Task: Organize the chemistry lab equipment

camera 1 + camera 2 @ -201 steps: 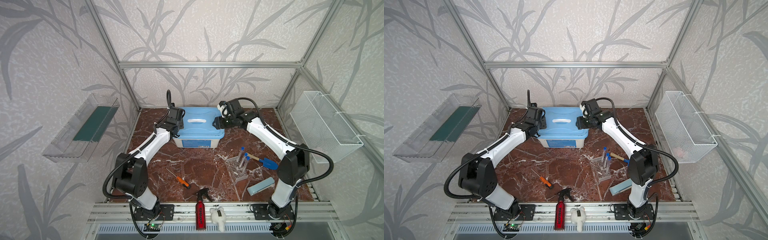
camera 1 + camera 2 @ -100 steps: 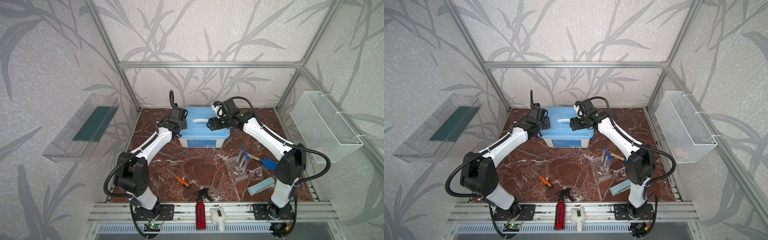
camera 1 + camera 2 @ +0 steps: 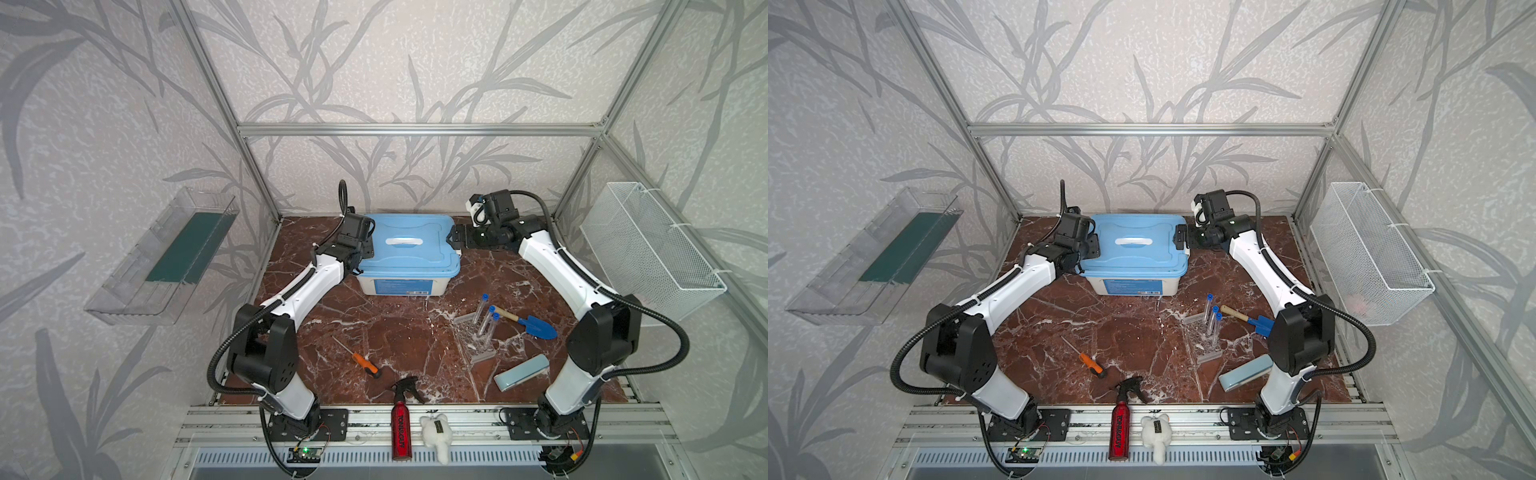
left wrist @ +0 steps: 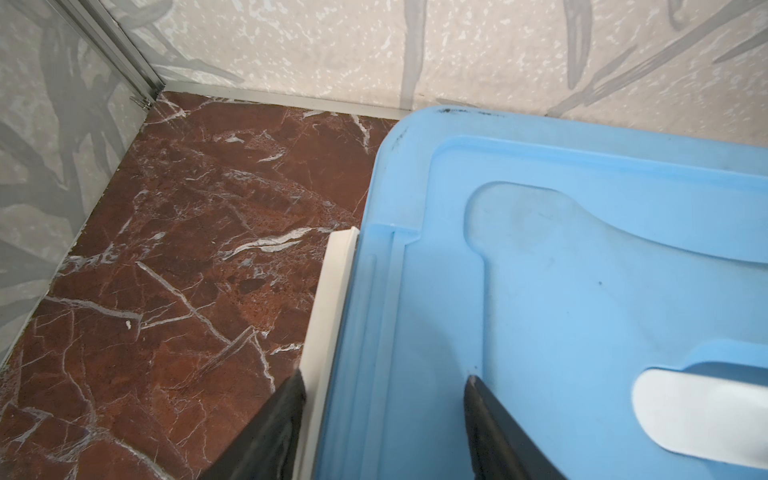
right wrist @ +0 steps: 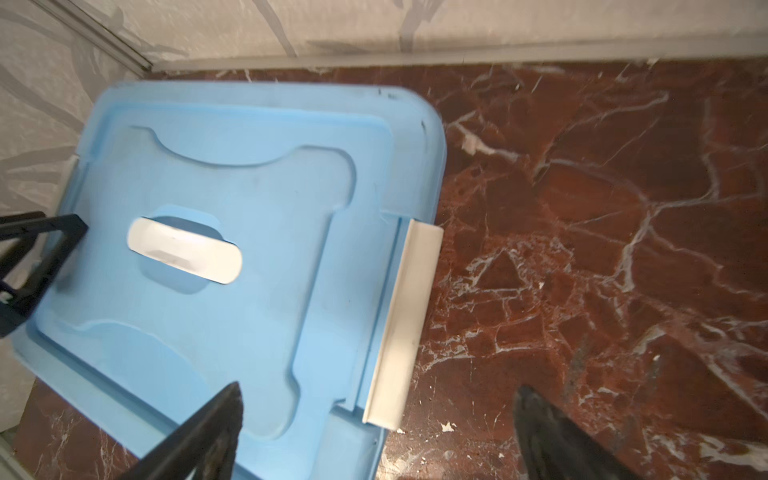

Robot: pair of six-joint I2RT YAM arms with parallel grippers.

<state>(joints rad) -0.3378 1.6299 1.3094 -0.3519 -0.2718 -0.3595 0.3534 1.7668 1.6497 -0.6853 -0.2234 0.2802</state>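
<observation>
Several clear blue-capped tubes point(image 3: 484, 320) point(image 3: 1212, 322) stand in the clear tube rack point(image 3: 473, 343) right of the table's middle, far from both grippers. A white box with a blue lid point(image 3: 409, 253) point(image 4: 582, 270) point(image 5: 228, 187) sits at the back centre. My left gripper point(image 3: 362, 251) point(image 4: 384, 390) straddles the box's left edge, one finger against the white left latch point(image 4: 332, 291), the other on the lid. My right gripper point(image 3: 455, 241) point(image 5: 380, 399) hangs wide open just off the box's right edge, beside the white right latch point(image 5: 407, 316), holding nothing.
A blue trowel point(image 3: 536, 326), a pale blue case point(image 3: 521, 372), an orange-handled screwdriver point(image 3: 363, 361) and a red spray bottle point(image 3: 401, 419) lie toward the front. A wire basket point(image 3: 648, 249) hangs on the right wall, a clear shelf point(image 3: 166, 253) on the left.
My right gripper has let go of the box's right side, drawn back to the right and opened wide. The box has shifted slightly right. The left gripper has stayed at the left edge.
</observation>
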